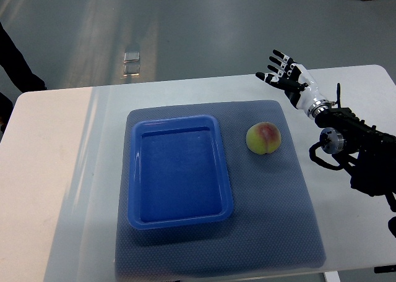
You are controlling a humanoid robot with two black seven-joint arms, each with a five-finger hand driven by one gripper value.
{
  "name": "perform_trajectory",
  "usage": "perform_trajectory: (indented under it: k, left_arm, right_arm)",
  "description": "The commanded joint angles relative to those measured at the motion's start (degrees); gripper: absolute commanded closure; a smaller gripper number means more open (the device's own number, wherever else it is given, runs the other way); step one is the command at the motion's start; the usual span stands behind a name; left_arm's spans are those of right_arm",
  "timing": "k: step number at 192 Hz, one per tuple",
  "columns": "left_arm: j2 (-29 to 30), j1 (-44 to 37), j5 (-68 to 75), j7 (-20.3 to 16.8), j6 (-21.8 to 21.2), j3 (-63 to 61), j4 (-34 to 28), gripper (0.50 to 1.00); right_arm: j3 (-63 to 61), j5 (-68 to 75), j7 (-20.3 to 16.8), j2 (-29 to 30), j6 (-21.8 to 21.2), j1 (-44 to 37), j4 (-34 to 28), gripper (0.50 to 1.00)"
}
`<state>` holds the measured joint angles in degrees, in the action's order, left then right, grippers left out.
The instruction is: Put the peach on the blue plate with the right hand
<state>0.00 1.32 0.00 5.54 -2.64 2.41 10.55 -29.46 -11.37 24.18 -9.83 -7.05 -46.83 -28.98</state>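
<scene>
Right hand [283, 72] over the table's [55, 170] far right edge, fingers spread wide, holding nothing, arm entering from the right. Peach [264, 138] sits near the mat's [272, 214] right edge, well apart from the hand, untouched. Blue plate [179, 217], a rectangular tray, lies just left of the peach, on the left half of the mat.

One steep downward view from the robot's side — white table [49, 170] and floor beyond.
</scene>
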Motion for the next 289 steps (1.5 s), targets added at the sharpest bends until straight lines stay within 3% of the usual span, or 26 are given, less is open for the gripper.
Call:
perform_trajectory:
  k: [1,47,114,144,172,229,289]
  left_arm:
    - [0.0,0.0,0.0,0.0,0.0,0.0,0.0,0.500]
    - [0.0,0.0,0.0,0.0,0.0,0.0,0.0,0.500]
    - [0.0,0.0,0.0,0.0,0.0,0.0,0.0,0.500]
    - [0.0,0.0,0.0,0.0,0.0,0.0,-0.2,0.500]
    - [0.0,0.0,0.0,0.0,0.0,0.0,-0.2,0.500]
    - [0.0,0.1,0.0,0.0,0.0,0.0,-0.2,0.500]
    - [0.0,0.2,0.0,0.0,0.0,0.0,-0.2,0.500]
  right_arm:
    - [-0.1,-2.7,0.0,0.0,-0.8,-0.1,0.0,0.570]
    - [-0.1,-6.5,0.0,-1.2,-3.0,-0.5,-0.1,0.570]
    - [0.1,-28.8,0.8,-4.0,-9.7,-3.4,-2.0,0.572]
    - [2.5,-41.4,1.9,-9.4,-15.8,-6.8,-7.1,0.572]
    - [8.3,-45.6,2.6,-12.8,-18.4,-9.1,-11.6,0.572]
    - [17.2,-55.9,6.2,-16.9,-18.6,-11.1,-14.6,0.572]
    - [17.6,-60.8,6.2,-16.4,-16.7,-10.6,-14.3,0.576]
